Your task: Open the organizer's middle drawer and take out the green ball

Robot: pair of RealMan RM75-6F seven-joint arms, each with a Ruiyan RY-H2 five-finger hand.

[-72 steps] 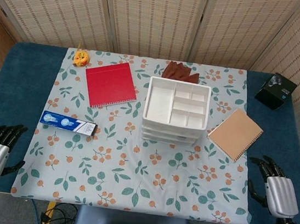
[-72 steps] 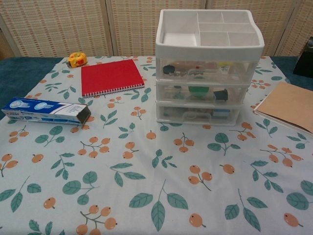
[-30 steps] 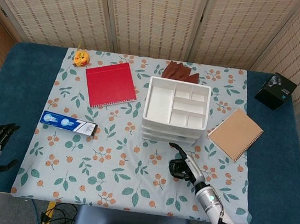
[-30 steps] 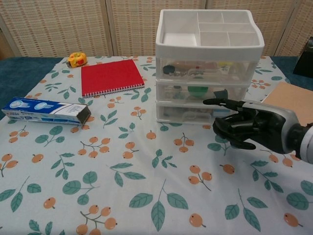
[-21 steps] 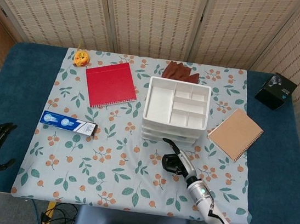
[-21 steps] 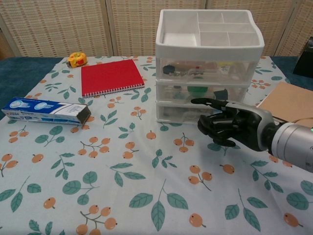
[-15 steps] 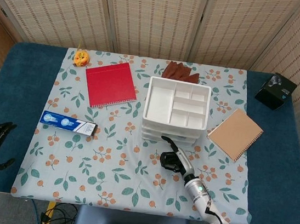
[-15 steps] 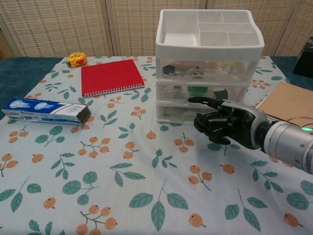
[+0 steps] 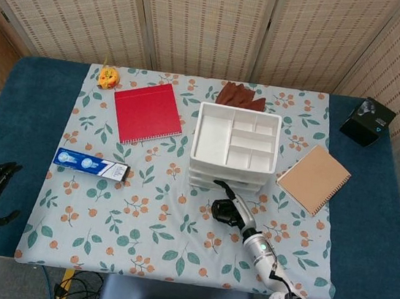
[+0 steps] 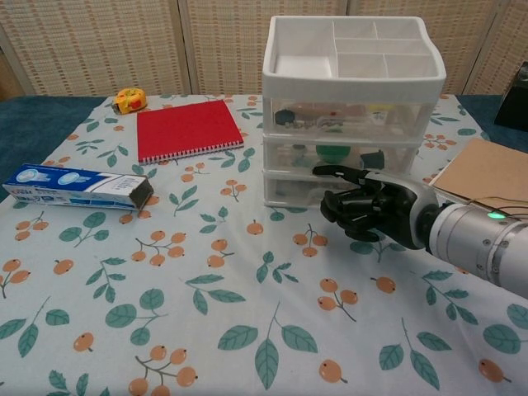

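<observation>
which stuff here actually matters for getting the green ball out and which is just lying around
Belongs to the job:
organizer
middle drawer, shut
green ball, inside it
right robot hand, in front of the drawers

Just lying about:
red notebook
toothpaste box
brown notebook
yellow tape measure
brown gloves
black box

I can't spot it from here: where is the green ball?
In the chest view, the green ball sits inside the organizer's closed middle drawer, near its centre, just above the right hand.
</observation>
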